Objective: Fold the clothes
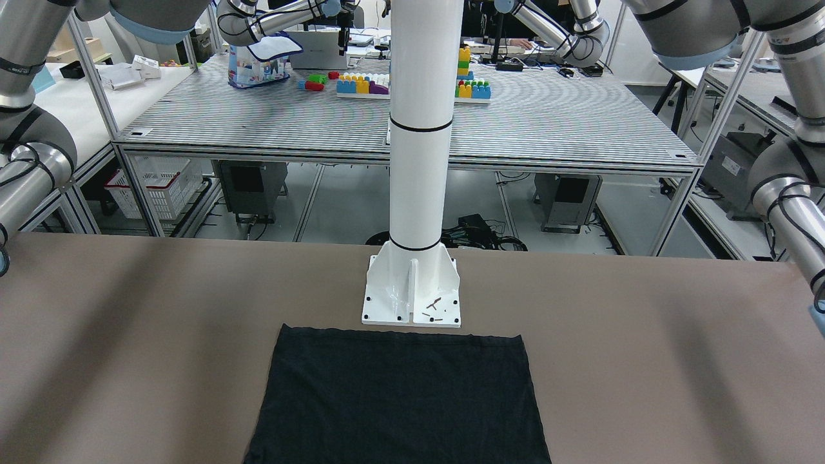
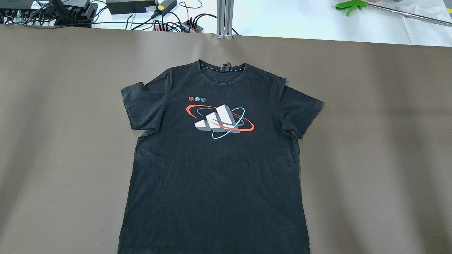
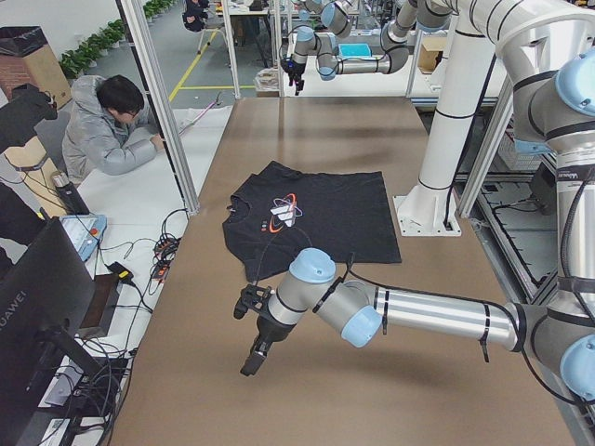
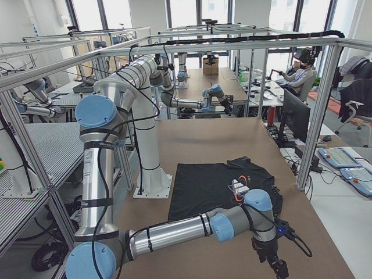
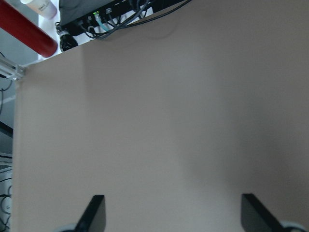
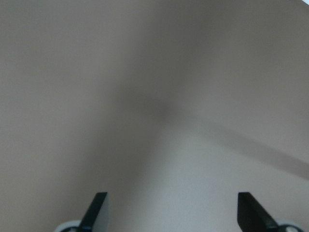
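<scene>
The black T-shirt (image 2: 215, 176) lies flat in the middle of the table (image 2: 53, 141). It looks thin and limp, so you should pinch it at the hem corners. The left gripper (image 5: 171, 215) and right gripper (image 6: 171, 212) are both spread and hold nothing.

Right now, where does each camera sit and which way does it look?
Front-facing: across the table, facing the robot's white column; arms at both edges, black T-shirt below.
Overhead: above the table, looking down on the T-shirt; no arm shows.
Exterior left: table end; left arm near, left gripper above bare table.
Exterior right: opposite end; right arm near, right gripper.
Left wrist: down past open fingers at bare table.
Right wrist: likewise.
Shared: both side views show the shirt's print.
</scene>
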